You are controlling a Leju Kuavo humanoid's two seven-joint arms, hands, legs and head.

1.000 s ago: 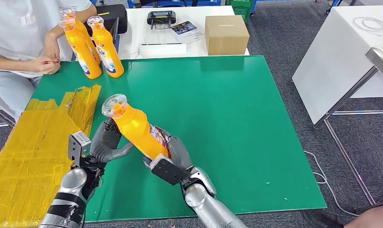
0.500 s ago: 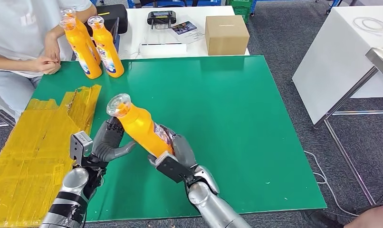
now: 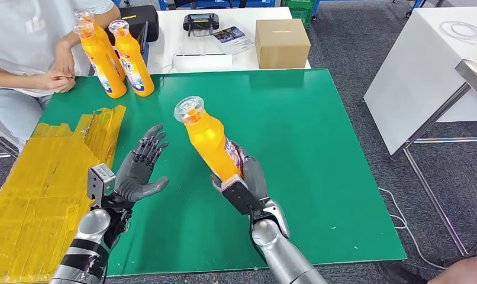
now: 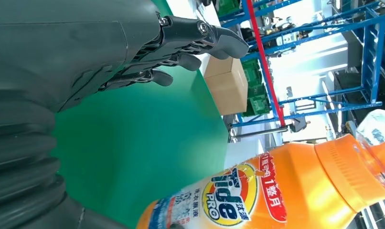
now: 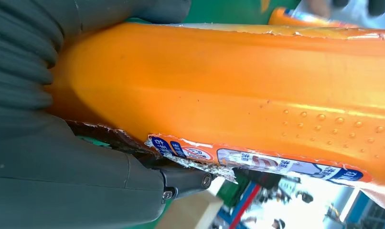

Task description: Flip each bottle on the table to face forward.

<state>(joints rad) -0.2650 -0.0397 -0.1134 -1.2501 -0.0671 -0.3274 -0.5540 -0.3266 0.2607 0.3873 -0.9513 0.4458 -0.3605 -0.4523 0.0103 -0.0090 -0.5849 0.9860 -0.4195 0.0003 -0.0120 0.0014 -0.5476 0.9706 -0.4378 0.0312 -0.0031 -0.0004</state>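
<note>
My right hand (image 3: 243,180) is wrapped around the lower body of an orange bottle (image 3: 209,142), gripping it off the green worktop (image 3: 295,148) so that it tilts with its clear-capped top pointing away from me and a little to my left. From my right wrist the bottle's orange side (image 5: 229,90) lies pressed against my palm, with a torn label edge along it. My left hand (image 3: 138,171) holds nothing: its fingers are spread apart and it hovers above the worktop just to the left of the bottle, palm turned toward it without touching. From my left wrist I see those spread fingers (image 4: 181,45) over the green surface and the bottle's printed label (image 4: 229,200) facing that camera. At the far left corner of the worktop three more orange bottles (image 3: 118,56) stand upright side by side, next to a seated person (image 3: 29,47) whose hands rest at the edge. Yellow taped sheeting (image 3: 41,183) covers the worktop's left side, and a cardboard box (image 3: 281,42) sits on the white table beyond.
</note>
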